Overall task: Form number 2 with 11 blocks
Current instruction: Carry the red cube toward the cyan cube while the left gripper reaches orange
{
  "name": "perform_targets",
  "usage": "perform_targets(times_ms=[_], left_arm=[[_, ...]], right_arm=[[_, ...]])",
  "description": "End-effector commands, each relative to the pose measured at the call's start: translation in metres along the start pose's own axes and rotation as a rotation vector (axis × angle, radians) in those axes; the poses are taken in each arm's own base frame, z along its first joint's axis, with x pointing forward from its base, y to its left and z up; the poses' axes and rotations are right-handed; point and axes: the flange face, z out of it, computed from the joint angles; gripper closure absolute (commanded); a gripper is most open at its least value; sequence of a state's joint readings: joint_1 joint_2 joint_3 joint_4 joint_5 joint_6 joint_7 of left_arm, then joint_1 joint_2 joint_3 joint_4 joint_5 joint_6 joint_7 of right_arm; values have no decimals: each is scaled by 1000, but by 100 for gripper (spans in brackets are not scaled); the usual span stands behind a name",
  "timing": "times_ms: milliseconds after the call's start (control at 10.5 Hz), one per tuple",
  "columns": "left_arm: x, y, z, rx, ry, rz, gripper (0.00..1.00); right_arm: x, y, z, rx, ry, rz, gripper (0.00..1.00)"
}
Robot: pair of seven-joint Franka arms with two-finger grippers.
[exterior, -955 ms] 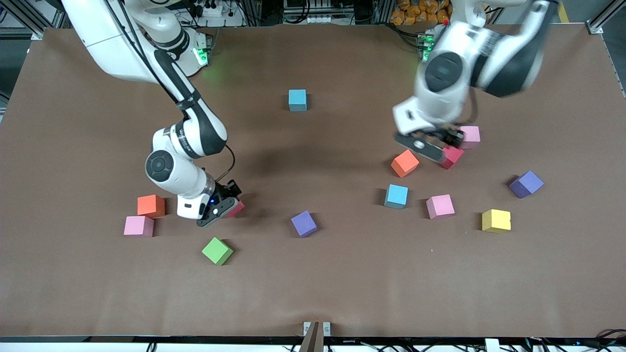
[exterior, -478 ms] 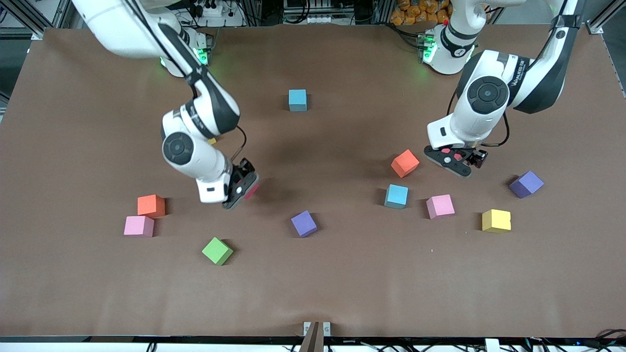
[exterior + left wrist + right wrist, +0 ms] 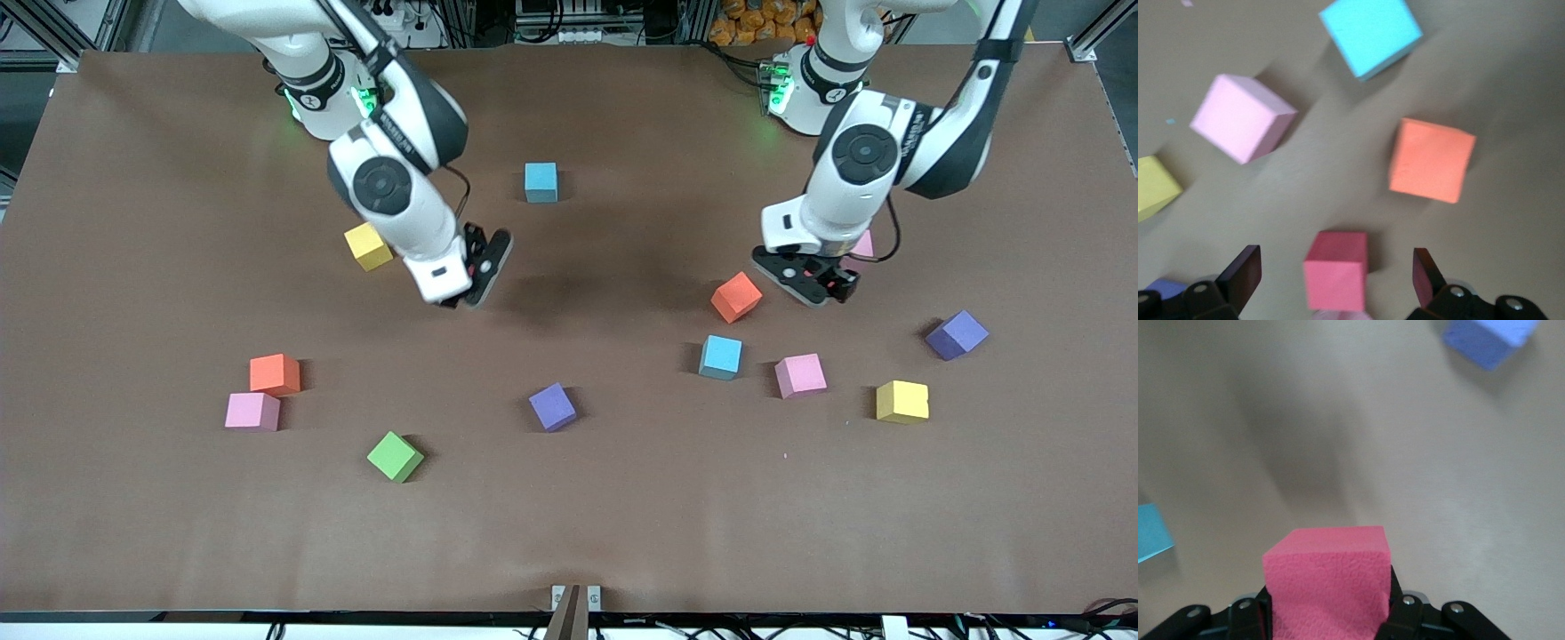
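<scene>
My right gripper (image 3: 474, 269) is shut on a red block (image 3: 1328, 580) and holds it in the air over bare table beside a yellow block (image 3: 368, 246). My left gripper (image 3: 813, 280) is open, well above a second red block (image 3: 1335, 270) that sits on the table. Beside it lie an orange block (image 3: 736, 297), a light blue block (image 3: 720, 356), a pink block (image 3: 800, 374) and a yellow block (image 3: 901, 401). Another pink block (image 3: 861, 242) is half hidden by the left arm. An orange block (image 3: 275, 374), a pink block (image 3: 252, 412) and a green block (image 3: 395, 456) lie toward the right arm's end.
A light blue block (image 3: 540, 181) sits alone near the robots' bases. Two purple cubes lie on the brown table (image 3: 569, 533), one in the middle (image 3: 552, 406) and one toward the left arm's end (image 3: 957, 334).
My right gripper has risen with the red block and moved from beside the orange and pink blocks toward the bases, uncovering a yellow block. My left gripper shifted and now hangs above the other red block.
</scene>
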State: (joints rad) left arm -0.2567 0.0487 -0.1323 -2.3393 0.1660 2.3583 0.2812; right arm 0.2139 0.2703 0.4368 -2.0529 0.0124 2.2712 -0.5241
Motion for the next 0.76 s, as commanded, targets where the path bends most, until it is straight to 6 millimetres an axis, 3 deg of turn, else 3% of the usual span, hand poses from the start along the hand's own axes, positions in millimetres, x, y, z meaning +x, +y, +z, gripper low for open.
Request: perform_targets(times_ms=[0,382,669], left_arm=[[16,23,19,-58,40,8,0],[26,32,45,-86,69,-6,0],[28,32,58,-87,75,-6,0]], right_arm=[[-11,-47,2,-30,-46,-93,74],[1,-109,19,-26,-101,-233,76],[-7,-153,49,-79,-134,-389,82]])
